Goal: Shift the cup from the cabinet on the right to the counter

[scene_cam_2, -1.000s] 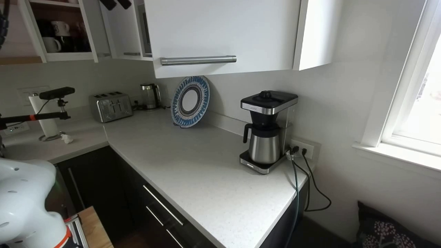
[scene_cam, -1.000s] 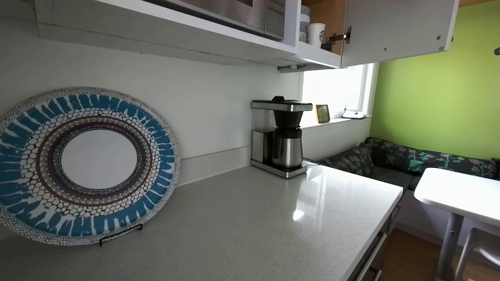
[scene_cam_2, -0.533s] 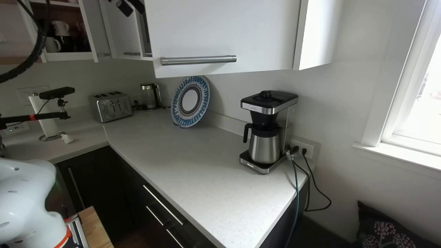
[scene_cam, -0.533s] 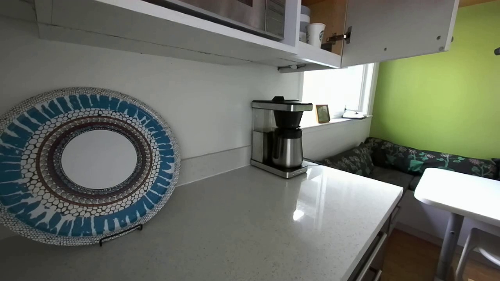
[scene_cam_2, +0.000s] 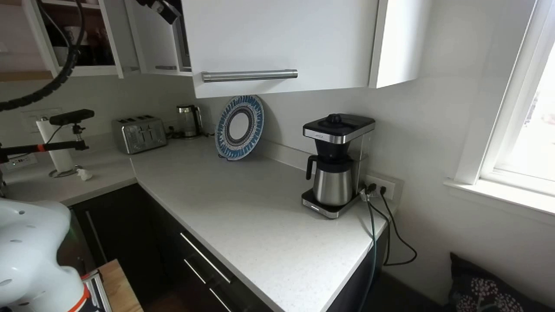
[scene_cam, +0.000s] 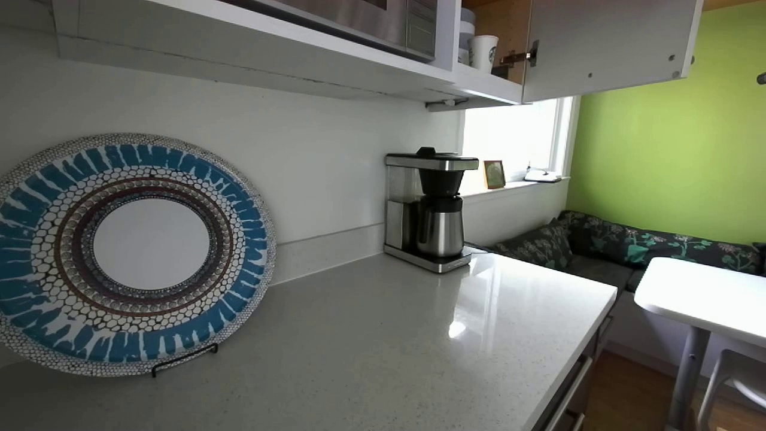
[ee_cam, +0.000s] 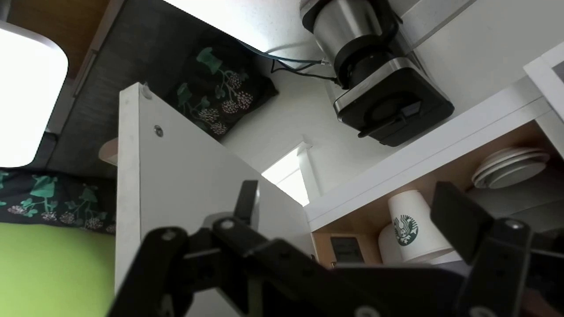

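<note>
The cup (scene_cam: 482,52) is white with a green logo. It stands upright inside the open cabinet (scene_cam: 491,82), near the front edge of the shelf, and also shows in the wrist view (ee_cam: 416,224). My gripper (ee_cam: 352,211) is open and empty in the wrist view. Its fingers are wide apart, with the cup beyond them, closer to the right finger. A dark part of the gripper (scene_cam_2: 167,12) shows at the top edge of an exterior view. The counter (scene_cam: 359,335) lies below the cabinet, in both exterior views (scene_cam_2: 243,208).
The cabinet door (ee_cam: 194,176) stands open beside the gripper. A coffee maker (scene_cam: 440,227) stands on the counter below. Another pale container (ee_cam: 388,246) is behind the cup, and stacked dishes (ee_cam: 513,167) sit beside it. A decorated plate (scene_cam: 149,239) leans at the wall.
In an exterior view, the dark gripper part at the top has moved right and slightly down. The arm's black cable has swung in from the left. The cup has not moved.
</note>
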{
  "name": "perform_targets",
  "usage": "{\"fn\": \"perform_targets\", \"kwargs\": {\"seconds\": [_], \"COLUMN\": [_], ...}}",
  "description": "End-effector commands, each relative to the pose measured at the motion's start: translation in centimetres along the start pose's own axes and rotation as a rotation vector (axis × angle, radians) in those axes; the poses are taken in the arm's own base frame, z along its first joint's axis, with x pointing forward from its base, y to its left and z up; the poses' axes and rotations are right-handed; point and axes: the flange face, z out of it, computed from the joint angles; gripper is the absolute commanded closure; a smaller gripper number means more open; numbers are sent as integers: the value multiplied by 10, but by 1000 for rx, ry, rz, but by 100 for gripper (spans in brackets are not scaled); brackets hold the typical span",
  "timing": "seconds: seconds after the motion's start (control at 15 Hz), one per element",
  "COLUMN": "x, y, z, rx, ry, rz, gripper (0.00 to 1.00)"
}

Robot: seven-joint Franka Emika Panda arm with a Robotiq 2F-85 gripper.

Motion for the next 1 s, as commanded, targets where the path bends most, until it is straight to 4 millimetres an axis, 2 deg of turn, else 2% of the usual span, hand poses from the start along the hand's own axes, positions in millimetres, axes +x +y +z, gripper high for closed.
{"fn": "perform_targets", "kwargs": {"seconds": [0.0, 0.4, 0.93], "x": [1, 1, -7], "y": [-1, -1, -63], "z": [0, 0, -8], "rx": [-1, -1, 2], "ry": [-1, -1, 20], "rz": [0, 1, 4], "gripper": [0, 0, 0]}}
